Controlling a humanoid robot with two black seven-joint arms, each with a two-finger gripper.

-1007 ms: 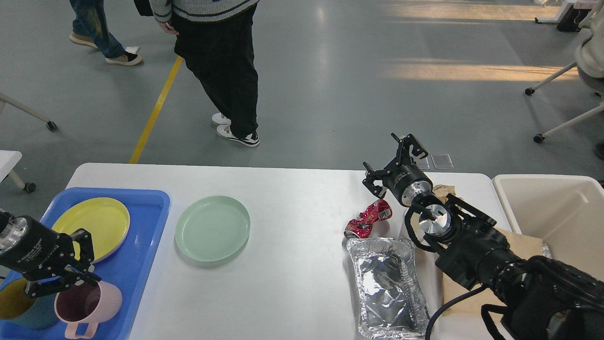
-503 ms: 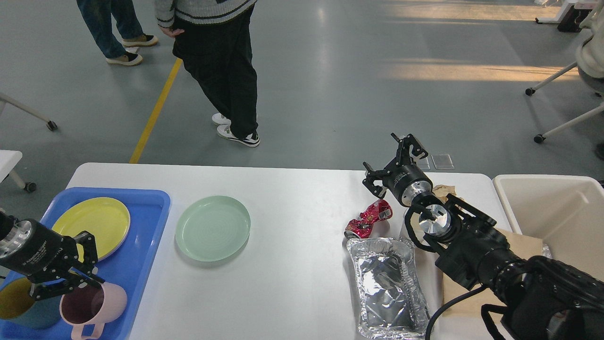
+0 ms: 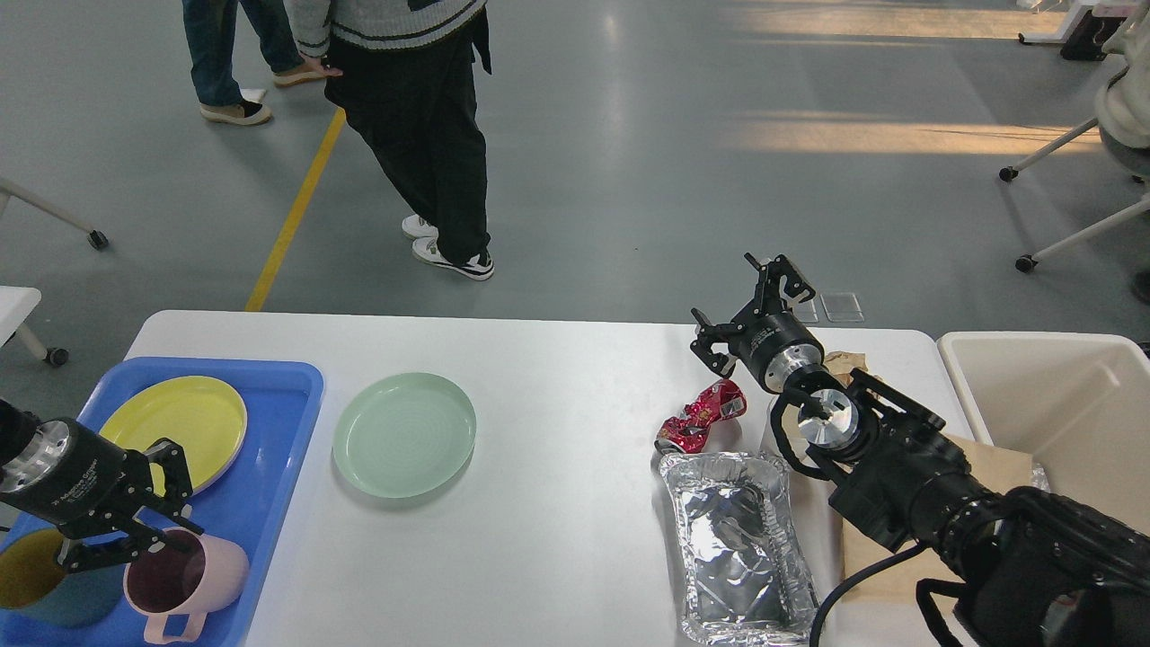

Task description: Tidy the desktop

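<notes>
The white desktop (image 3: 557,359) carries a pale green plate (image 3: 404,434), a crushed red can (image 3: 701,418) and an empty foil tray (image 3: 737,544). At the left, a blue tray (image 3: 278,449) holds a yellow plate (image 3: 175,427), a pink mug (image 3: 193,584) and a teal cup (image 3: 36,589). My left gripper (image 3: 177,532) is shut on the pink mug's rim, over the tray's near right part. Beyond the can, my right gripper (image 3: 747,305) stands open and empty above the far edge of the desktop.
A cream bin (image 3: 1060,395) stands off the right end of the desktop. Brown paper (image 3: 997,463) lies under my right arm, with a crumpled piece (image 3: 843,362) behind it. People stand on the floor beyond the desktop, and chair legs show at the far right.
My left gripper has shifted a little to the right, taking the pink mug with it. The right arm has not moved. The people behind have stepped about.
</notes>
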